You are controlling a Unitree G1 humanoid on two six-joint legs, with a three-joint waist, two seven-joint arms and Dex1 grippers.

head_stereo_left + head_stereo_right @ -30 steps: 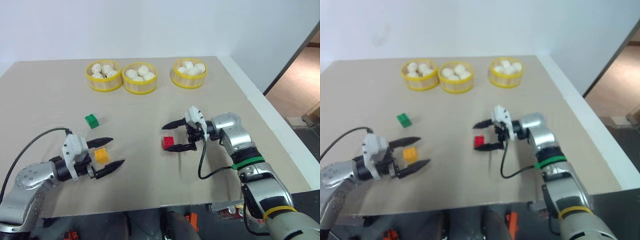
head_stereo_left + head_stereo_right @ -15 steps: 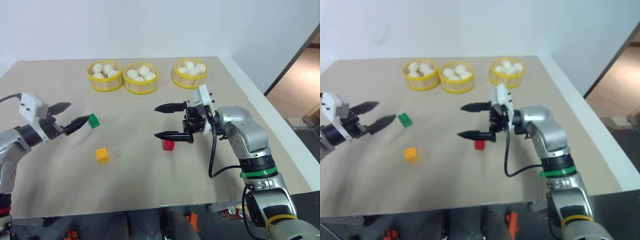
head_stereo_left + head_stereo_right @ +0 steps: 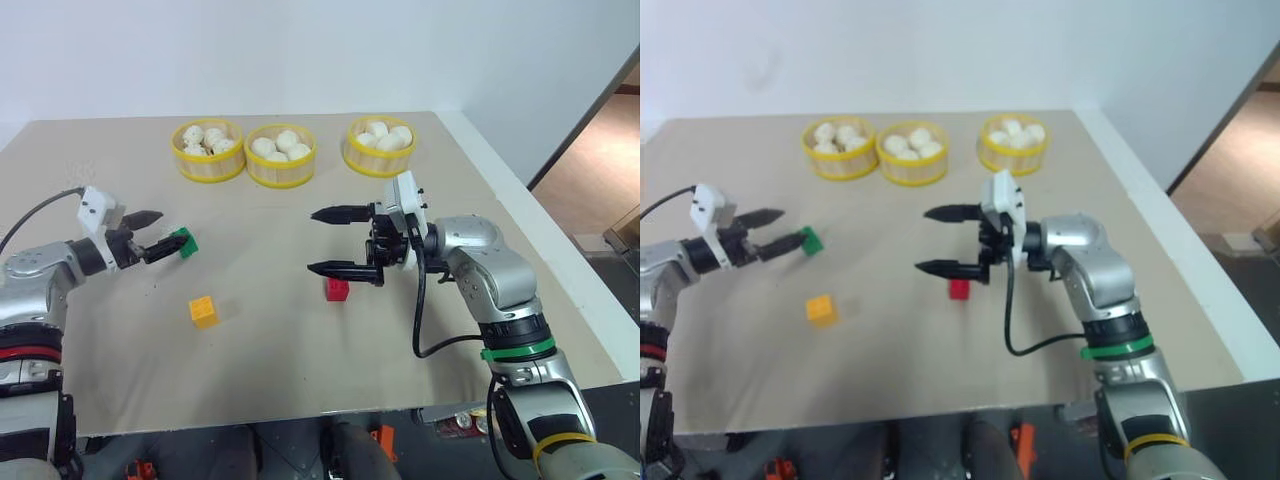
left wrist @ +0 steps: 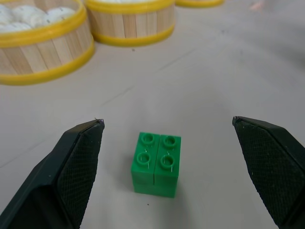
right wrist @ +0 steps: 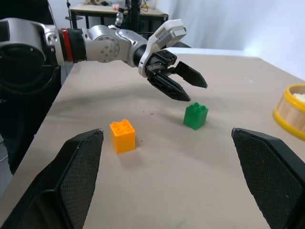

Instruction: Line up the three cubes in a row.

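On the beige table the three cubes lie apart, not in a row. The green cube sits toward the left side, the orange-yellow cube lies nearer the front edge and a little to its right, and the red cube rests near the middle. The left gripper reaches in from the left with its two black fingers spread wide; the green cube lies just past the fingertips, in line with the gap between them, as the left wrist view shows with the cube standing studs-up between the two pads and touching neither. From the head views the lower fingertip looks to meet the cube, though that may be mere overlap. The right gripper hangs above the table with its fingers pointing left and parted wide, holding nothing; the red cube lies just under and beside its nearer finger. Along the far side stand three round yellow baskets of white buns: the left basket, the middle basket touching it, and the right basket set apart. Nothing lies between the cubes.
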